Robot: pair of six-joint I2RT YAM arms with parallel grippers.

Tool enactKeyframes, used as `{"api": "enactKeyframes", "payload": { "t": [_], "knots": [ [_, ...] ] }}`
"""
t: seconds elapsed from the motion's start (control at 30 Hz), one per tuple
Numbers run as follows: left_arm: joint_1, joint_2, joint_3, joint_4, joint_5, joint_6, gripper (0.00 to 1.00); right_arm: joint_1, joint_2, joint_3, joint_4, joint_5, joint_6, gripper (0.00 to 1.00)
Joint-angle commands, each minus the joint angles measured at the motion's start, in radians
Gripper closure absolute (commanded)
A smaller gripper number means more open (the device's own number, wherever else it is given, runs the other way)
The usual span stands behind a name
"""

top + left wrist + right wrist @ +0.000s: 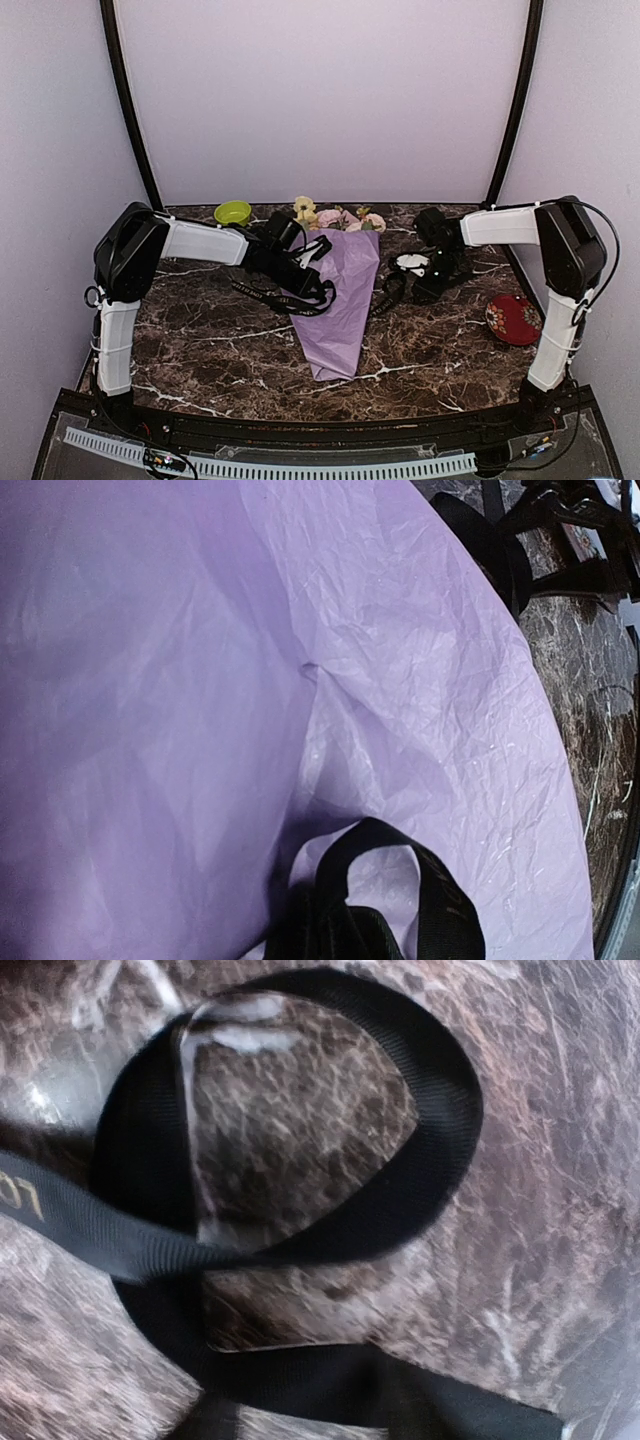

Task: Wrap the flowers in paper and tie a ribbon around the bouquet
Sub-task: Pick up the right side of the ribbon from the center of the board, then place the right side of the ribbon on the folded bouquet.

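Tying step: the paper is already a cone; judging by the lie, the ribbon is not yet knotted.
Bouquet: flat on the marble table, mid-way between the arms.
Long axis: far-to-near, with the flowers at the far end and the tip toward the arm bases.
Ribbon lie: crosswise to that axis, with loops on both flanks.
Left gripper: closed, pressed to the cone's left upper flank. A ribbon loop rises right at its tips and is likely pinched, but the grip itself is hidden.
Right gripper: right of the cone and apart from it. Its jaws are apart, but cannot tell the exact spread or whether they are moving; nothing visibly held.
Key relation: the free loop lies on bare marble between cone and right gripper, directly under its wrist camera.
Nearer arm: right.
Risk: floppy loop may slide rather than lift.
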Motion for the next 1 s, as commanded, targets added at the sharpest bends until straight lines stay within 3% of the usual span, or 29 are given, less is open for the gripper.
{"api": "enactKeyframes", "payload": {
  "t": [0.0, 0.07, 0.23, 0.33, 0.4, 0.47, 0.57, 0.77, 0.97],
  "knots": [
    [0.002, -0.022, -0.017, -0.127, -0.039, 0.027, 1.00, -0.017, 0.027, 0.021, -0.017, -0.038, -0.074, 0.81],
    [0.002, -0.026, -0.021, -0.128, -0.043, 0.028, 1.00, -0.026, 0.016, 0.011, -0.016, -0.018, -0.071, 1.00],
    [0.002, -0.027, -0.021, -0.131, -0.046, 0.034, 1.00, -0.107, -0.082, 0.009, 0.033, 0.145, 0.062, 1.00],
    [0.002, -0.028, -0.022, -0.135, -0.047, 0.039, 1.00, -0.250, -0.171, 0.055, 0.090, 0.331, 0.225, 1.00],
    [0.002, -0.029, -0.025, -0.135, -0.050, 0.042, 1.00, -0.340, -0.238, 0.080, 0.127, 0.347, 0.298, 1.00],
    [0.002, -0.028, -0.031, -0.130, -0.050, 0.043, 1.00, -0.378, -0.315, 0.087, 0.163, 0.258, 0.336, 1.00],
    [0.003, -0.028, -0.036, -0.128, -0.053, 0.045, 1.00, -0.341, -0.419, 0.052, 0.235, -0.002, 0.332, 1.00],
    [0.003, -0.039, -0.041, -0.131, -0.055, 0.047, 1.00, 0.033, -0.493, -0.040, 0.335, -0.417, 0.242, 1.00],
    [0.005, -0.082, -0.075, -0.085, -0.029, 0.041, 1.00, 0.207, -0.383, -0.051, 0.633, -0.683, 0.495, 1.00]
  ]
}}
